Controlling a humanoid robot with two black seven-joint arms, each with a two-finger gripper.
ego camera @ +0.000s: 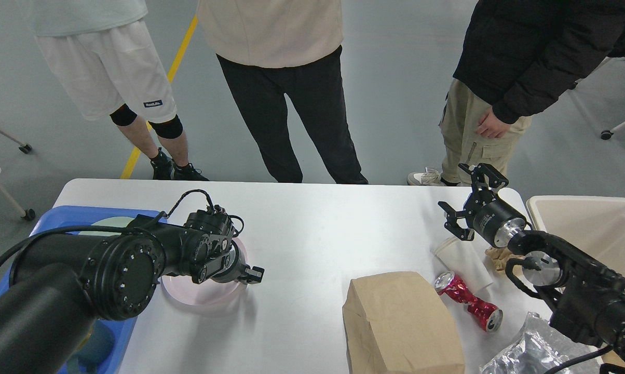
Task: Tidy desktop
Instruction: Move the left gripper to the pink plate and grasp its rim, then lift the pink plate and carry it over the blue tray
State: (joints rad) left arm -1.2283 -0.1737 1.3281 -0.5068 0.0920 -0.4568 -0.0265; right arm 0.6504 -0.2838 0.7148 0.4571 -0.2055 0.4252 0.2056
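While my left hand [254, 274] hangs over the pink plate [198, 293] at the tabletop's [317, 228] near left, it grips the plate's rim. My right hand [465, 200] is spread open above the far right, near a crushed red can [468, 301]

The desk [317, 218] looks smooth, matt white. A brown paper bag [403, 324] is creased and dull. The crushed red can [469, 301] is glossy metal. At 5 o'clock lies crinkled silvery foil [530, 353]. The blue tray [58, 221] appears smooth plastic.
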